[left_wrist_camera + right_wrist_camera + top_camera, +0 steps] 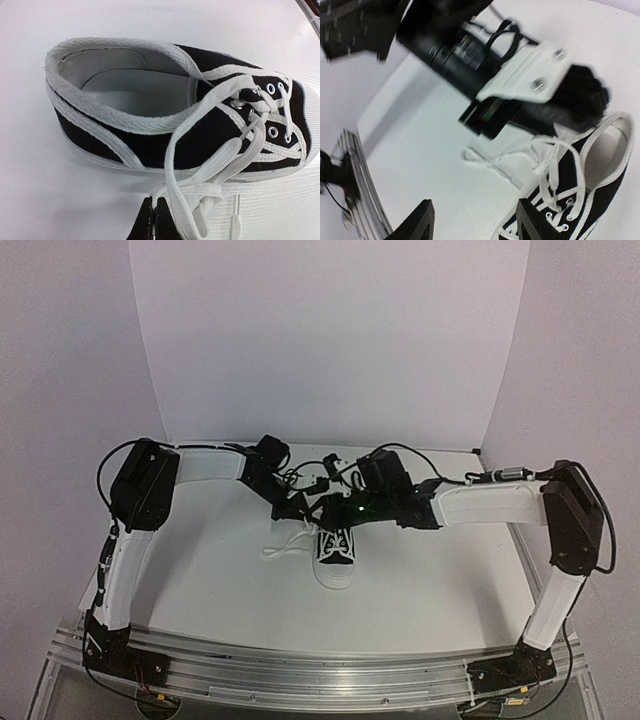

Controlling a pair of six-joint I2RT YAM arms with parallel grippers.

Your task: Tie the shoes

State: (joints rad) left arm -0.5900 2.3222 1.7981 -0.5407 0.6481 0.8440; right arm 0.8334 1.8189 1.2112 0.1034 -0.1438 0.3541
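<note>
- Sneaker [335,558], black canvas with white rubber sole: one, upright, centre of white table [430,580].
- White laces [285,548]: loose, trailing left.
- My left gripper [153,212]: fingers pressed together, touching a lace.
- My right gripper [475,222]: fingers spread wide, empty.

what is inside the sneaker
Through the opening of the sneaker, the left wrist view shows a pale grey insole and white lining at the heel, with nothing lying in it. The toe end is covered by the upper and white laces, so it cannot be checked.
</note>
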